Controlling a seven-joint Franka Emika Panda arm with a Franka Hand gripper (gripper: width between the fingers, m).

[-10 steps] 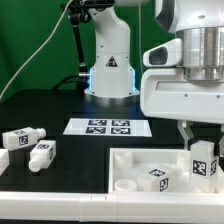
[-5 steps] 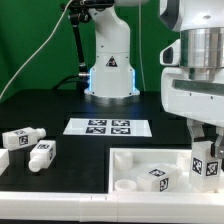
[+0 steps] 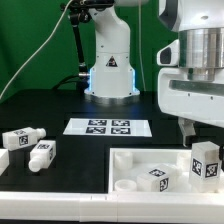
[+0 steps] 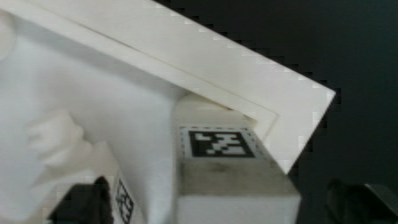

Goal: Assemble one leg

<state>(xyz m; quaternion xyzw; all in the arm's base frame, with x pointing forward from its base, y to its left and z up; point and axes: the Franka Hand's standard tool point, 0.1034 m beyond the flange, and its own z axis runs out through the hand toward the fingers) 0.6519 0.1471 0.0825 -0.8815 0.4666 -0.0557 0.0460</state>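
One leg (image 3: 205,161), a chunky white post with a square tag, stands upright at the right corner of the large white tray-like piece (image 3: 130,160). My gripper (image 3: 200,134) hangs just above it, with one dark finger (image 3: 186,129) showing beside its top. In the wrist view the leg (image 4: 228,150) lies between my two dark fingers (image 4: 80,205), with a gap on each side. The gripper (image 4: 217,206) is open and holds nothing. Another leg (image 3: 158,178) lies inside the tray-like piece.
Two more legs (image 3: 20,137) (image 3: 40,153) lie on the black table at the exterior view's left. The marker board (image 3: 110,126) lies in the middle, in front of the arm's base (image 3: 108,75). A round socket (image 3: 125,184) shows in the tray-like piece.
My gripper has stayed over the upright leg and opened. The leg has stayed standing in the same corner.
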